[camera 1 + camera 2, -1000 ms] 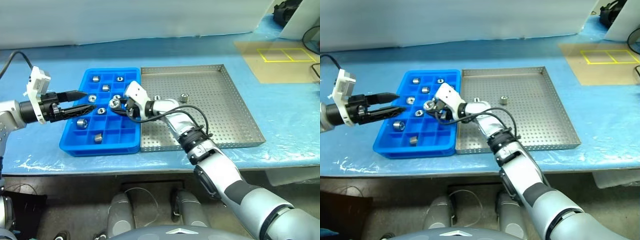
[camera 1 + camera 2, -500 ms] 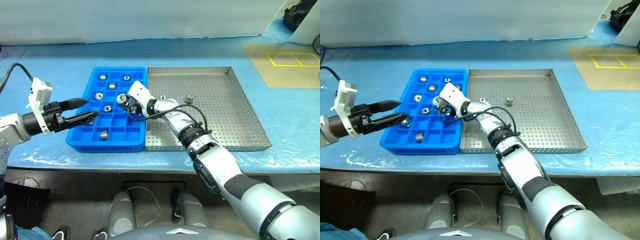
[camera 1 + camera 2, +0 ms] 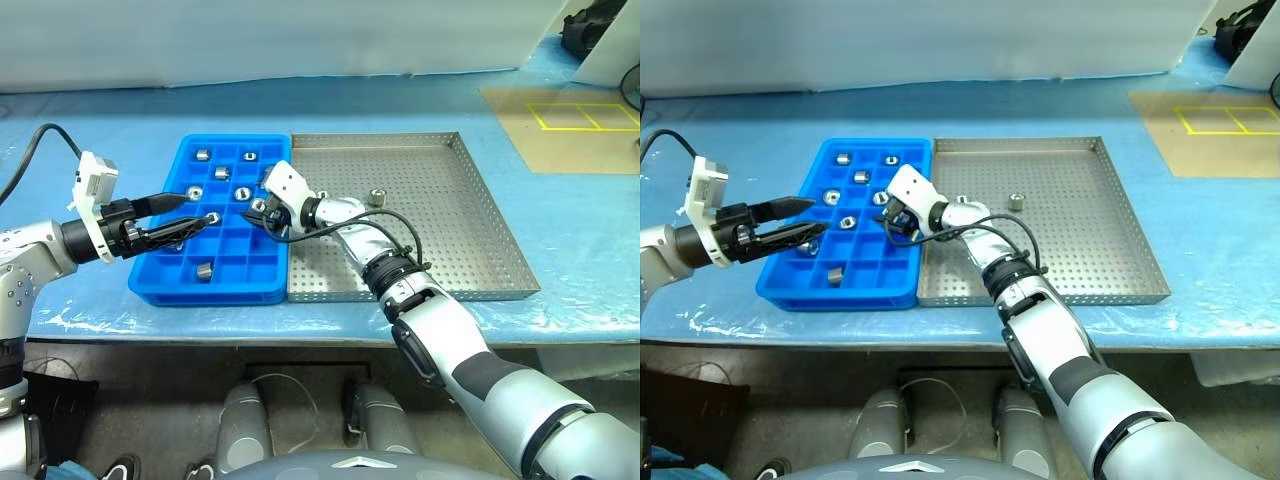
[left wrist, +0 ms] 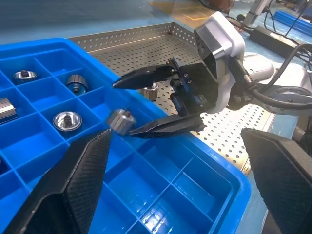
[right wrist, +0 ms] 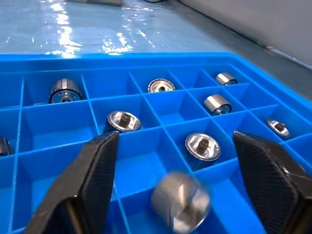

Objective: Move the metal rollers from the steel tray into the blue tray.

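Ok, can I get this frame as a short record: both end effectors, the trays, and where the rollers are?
right end effector: open, over the blue tray
free roller: blurred, between the right fingers, apparently gripped by neither, above a compartment
left end effector: open, holding nothing, over the blue tray's left part
rollers in blue tray: several, one per compartment
steel tray: two rollers left, near its far left part
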Robot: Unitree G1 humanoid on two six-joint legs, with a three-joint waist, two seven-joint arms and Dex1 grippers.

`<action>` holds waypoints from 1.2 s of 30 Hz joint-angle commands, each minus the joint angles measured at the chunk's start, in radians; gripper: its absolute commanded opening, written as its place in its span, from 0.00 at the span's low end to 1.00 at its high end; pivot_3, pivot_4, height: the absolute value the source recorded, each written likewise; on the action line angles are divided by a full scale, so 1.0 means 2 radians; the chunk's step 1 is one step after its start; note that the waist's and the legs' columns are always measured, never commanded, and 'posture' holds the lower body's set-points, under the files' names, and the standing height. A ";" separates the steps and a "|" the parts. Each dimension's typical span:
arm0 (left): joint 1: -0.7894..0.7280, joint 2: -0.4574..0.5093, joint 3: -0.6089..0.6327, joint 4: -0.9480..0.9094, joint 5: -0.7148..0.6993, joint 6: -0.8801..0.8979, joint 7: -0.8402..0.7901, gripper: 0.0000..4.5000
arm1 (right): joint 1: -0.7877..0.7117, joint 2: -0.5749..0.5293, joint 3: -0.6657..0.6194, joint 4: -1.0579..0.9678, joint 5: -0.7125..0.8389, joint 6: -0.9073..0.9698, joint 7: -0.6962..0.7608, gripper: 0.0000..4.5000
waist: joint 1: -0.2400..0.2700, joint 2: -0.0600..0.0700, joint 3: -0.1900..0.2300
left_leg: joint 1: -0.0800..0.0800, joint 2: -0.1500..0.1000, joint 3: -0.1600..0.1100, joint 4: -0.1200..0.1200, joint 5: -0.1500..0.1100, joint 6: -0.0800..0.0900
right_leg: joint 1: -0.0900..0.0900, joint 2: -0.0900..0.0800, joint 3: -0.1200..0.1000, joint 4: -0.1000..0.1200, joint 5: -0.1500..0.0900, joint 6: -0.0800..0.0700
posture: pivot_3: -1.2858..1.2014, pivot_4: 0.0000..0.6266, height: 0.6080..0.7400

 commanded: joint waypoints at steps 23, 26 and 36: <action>-0.035 -0.018 -0.023 -0.002 -0.003 -0.004 0.000 1.00 | -0.075 -0.113 -0.082 0.082 -0.042 -0.049 -0.322 0.81 | -0.009 0.000 0.000 | -0.003 0.000 0.000 0.001 0.001 -0.002 | -0.003 0.001 0.001 0.000 0.000 0.000 | 0.46 0.24 1.00; -0.042 -0.018 -0.041 0.001 0.006 -0.011 -0.010 1.00 | -0.064 -0.105 -0.087 0.069 -0.029 -0.040 -0.293 0.81 | -0.013 0.000 0.000 | -0.003 0.000 0.000 0.001 0.001 -0.002 | -0.003 0.001 0.001 0.000 0.000 0.000 | 0.46 0.24 1.00; -0.055 -0.029 -0.064 0.015 0.013 -0.016 -0.019 1.00 | -0.018 -0.119 -0.167 0.012 0.074 0.084 -0.213 0.81 | -0.011 0.000 0.000 | -0.003 0.001 0.000 0.002 0.001 -0.002 | -0.002 0.002 0.001 0.001 0.000 0.000 | 0.44 0.24 1.00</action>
